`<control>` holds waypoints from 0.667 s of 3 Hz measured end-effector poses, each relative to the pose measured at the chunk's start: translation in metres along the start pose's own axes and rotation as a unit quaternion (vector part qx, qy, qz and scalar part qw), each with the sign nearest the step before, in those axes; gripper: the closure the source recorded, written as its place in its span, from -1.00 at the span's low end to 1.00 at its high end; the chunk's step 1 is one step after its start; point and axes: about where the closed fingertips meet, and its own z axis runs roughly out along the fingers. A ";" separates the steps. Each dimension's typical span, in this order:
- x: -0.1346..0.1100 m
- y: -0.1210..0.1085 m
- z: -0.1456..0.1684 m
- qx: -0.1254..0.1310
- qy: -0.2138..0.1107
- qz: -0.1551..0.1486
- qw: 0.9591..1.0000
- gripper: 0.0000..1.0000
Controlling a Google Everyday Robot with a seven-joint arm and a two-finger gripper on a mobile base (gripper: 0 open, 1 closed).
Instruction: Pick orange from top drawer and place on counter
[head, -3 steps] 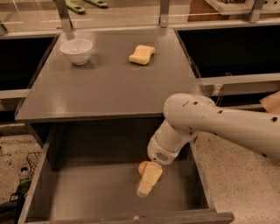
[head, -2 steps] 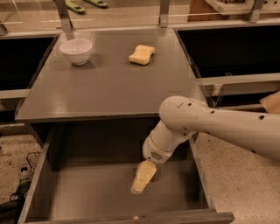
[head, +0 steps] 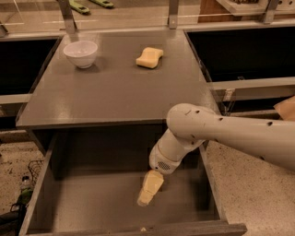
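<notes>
Top drawer [head: 92,203] open, claw [head: 144,198] low inside nr front, grip can't tell.

Kitchen-style work station, not a home: a dark-grey counter [head: 115,92] carries a white bowl [head: 80,53] and a sponge [head: 149,57], with the top drawer [head: 92,203] open beneath. Speckled hard floor [head: 258,193], glass screen [head: 120,14] on metal posts behind. The gripper [head: 150,189] hangs inside the drawer.
</notes>
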 end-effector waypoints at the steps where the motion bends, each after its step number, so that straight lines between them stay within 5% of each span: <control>1: 0.002 0.000 0.011 -0.011 -0.005 -0.001 1.000 -1.00; 2: 0.014 -0.004 0.011 -0.014 -0.012 0.009 1.000 -1.00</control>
